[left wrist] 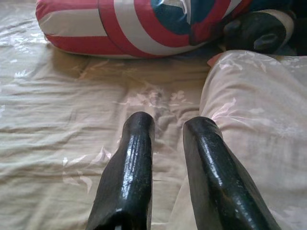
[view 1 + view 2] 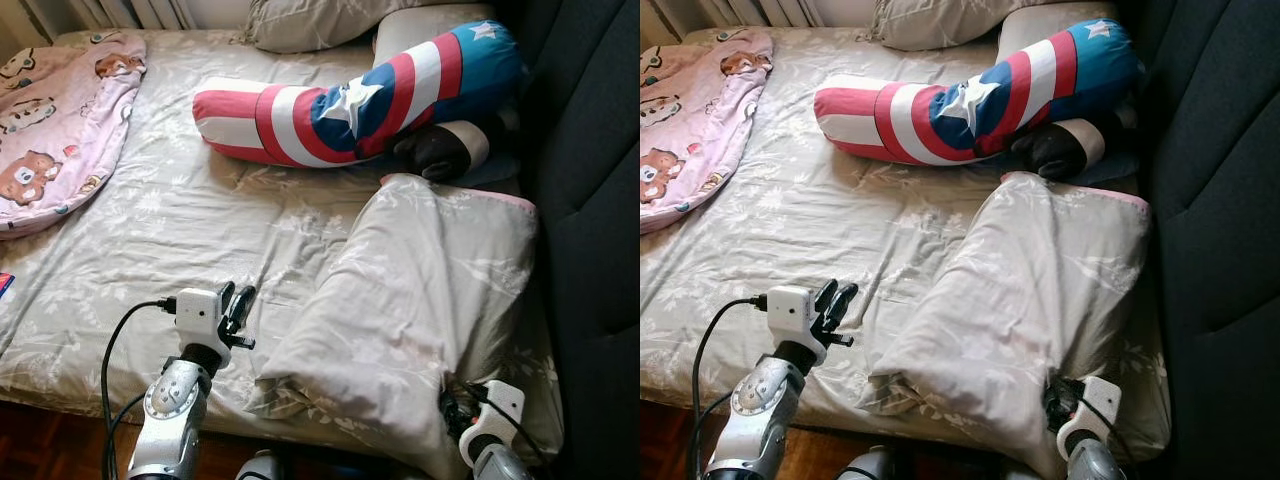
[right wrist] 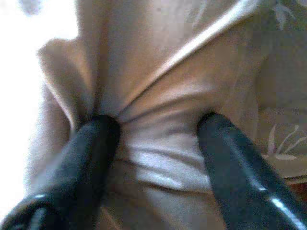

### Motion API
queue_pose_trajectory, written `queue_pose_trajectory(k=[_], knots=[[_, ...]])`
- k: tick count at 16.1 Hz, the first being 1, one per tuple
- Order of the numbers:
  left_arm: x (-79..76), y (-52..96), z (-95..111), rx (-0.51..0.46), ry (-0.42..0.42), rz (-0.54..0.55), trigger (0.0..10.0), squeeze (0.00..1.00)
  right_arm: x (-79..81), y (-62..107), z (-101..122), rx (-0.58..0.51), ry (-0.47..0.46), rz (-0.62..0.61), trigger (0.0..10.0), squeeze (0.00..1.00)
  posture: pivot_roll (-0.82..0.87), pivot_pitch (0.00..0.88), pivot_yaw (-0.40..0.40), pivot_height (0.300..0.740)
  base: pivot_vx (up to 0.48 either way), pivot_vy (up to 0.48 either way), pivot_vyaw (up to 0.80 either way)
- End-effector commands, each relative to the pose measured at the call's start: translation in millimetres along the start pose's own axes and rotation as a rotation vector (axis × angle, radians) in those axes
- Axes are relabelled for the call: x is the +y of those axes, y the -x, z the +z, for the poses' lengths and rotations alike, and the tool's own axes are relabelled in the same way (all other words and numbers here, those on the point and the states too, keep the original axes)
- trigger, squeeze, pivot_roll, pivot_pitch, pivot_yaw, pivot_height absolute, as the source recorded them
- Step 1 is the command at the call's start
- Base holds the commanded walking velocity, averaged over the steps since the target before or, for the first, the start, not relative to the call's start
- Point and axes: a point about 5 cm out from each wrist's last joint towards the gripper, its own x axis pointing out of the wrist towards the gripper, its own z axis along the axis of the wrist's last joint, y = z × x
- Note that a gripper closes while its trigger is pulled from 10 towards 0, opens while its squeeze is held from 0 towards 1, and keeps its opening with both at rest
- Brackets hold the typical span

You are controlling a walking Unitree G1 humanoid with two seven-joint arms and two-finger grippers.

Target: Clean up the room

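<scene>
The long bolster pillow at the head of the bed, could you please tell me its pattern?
Red and white stripes, blue with white stars, on the long bolster pillow; clearest in the left eye view.

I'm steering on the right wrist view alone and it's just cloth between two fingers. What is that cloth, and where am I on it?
Observer: It's a folded blanket. The right gripper is open at the blanket's near right corner.
Operator: Where's the other arm?
Observer: The left gripper is over the sheet beside the blanket's left edge, empty, with its fingers slightly apart.
Operator: What's beyond the blanket?
Observer: A red, white and blue striped cushion lies just past its far end.
</scene>
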Motion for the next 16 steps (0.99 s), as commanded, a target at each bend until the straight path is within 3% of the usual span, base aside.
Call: queue_pose_trajectory(k=[1, 10, 16], knots=[[4.3, 3.8, -1.8, 0.015, 0.001, 0.001, 10.0, 0.00, 17.9, 7.2, -39.1, 0.173, 0.034, 0.069, 0.0, 0.00, 0.11, 0.201, 0.087, 0.697, 0.000, 0.000, 0.00], [2.1, -0.3, -2.7, 0.020, 0.016, 0.004, 10.0, 0.00, 14.8, 7.0, -38.8, 0.191, 0.102, 0.041, 0.0, 0.00, 0.09, 0.179, 0.080, 0.697, 0.000, 0.000, 0.00], [0.6, -5.1, -3.8, 0.021, 0.024, 0.012, 10.0, 0.00, -8.3, 7.4, -27.0, 0.148, 0.161, -0.108, 0.0, 0.00, 0.07, 0.161, 0.076, 0.697, 0.000, 0.000, 0.00]])
